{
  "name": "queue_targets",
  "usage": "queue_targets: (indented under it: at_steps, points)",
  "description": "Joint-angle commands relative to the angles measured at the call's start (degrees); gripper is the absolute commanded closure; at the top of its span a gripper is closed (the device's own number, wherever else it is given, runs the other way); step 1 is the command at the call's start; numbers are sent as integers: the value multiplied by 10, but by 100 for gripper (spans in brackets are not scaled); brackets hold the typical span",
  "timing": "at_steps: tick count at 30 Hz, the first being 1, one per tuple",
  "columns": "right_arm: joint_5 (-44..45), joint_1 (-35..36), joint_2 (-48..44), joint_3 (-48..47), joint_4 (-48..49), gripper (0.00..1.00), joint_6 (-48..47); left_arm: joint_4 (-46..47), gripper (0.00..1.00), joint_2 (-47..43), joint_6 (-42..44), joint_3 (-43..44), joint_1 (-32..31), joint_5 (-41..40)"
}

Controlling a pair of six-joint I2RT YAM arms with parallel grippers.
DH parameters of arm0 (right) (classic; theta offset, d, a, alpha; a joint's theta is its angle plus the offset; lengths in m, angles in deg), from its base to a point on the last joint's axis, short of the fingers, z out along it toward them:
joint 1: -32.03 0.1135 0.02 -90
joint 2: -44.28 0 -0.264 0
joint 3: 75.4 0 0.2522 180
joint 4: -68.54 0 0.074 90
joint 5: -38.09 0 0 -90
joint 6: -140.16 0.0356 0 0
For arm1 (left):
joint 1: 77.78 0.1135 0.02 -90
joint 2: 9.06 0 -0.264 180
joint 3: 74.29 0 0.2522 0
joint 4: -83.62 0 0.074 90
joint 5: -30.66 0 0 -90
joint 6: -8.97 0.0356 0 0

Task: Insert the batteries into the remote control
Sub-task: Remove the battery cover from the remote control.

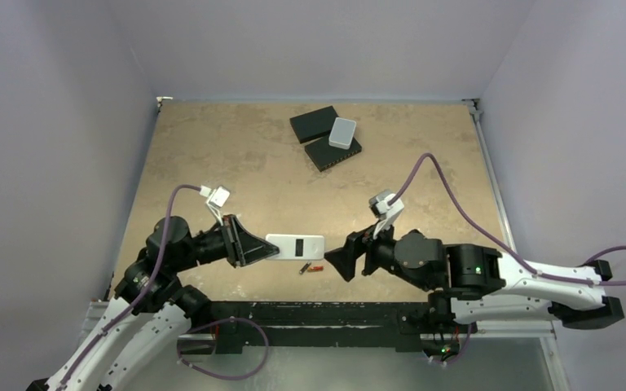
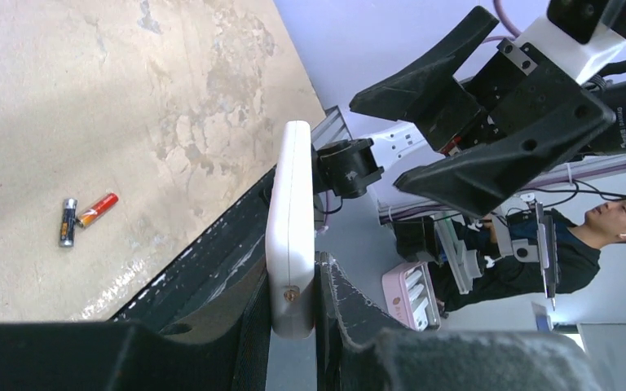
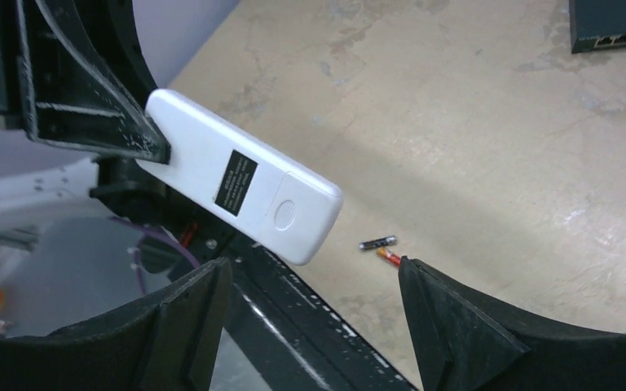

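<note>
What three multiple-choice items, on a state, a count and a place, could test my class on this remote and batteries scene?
1. The left gripper is: A open; B shut on the remote control; C shut on a cable.
2. The black boxes at the far side number: A one; B two; C four.
3. The batteries lie: A inside the remote control; B on the black boxes; C on the table, near its front edge.
Answers: B, it clamps the remote control's end; B, two dark slabs show there; C, both rest on the tabletop.

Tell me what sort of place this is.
Probably a robotics lab test cell: a left arm and right arm mounted at a tan table, plain walls around it, and a person nearby.
</note>
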Motion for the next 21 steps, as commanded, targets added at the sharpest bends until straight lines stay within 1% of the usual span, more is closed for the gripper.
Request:
queue_targets:
  at_steps: [1,6,8,11,13,18,21]
  points:
    - [37,-3,-35,3,8,19,121,60,100,-18,-17,-5,1,-11]
    - [-1,-24,-34,13,43,20,138,106,100,-22,-32,-20,2,-2]
    - [-44,-69,-31,17,58,20,132,127,100,-19,-40,-28,1,4]
    - [-170,-162,-39,34,96,23,124,146,100,-17,-42,-31,2,6]
    - [-202,-193,-43,44,114,23,120,153,100,-17,-41,-33,2,6]
    - [-257,-203,-30,52,152,24,114,184,100,-10,-53,-43,2,13]
    - [-272,-203,-43,70,181,25,117,206,100,-7,-56,-48,2,14]
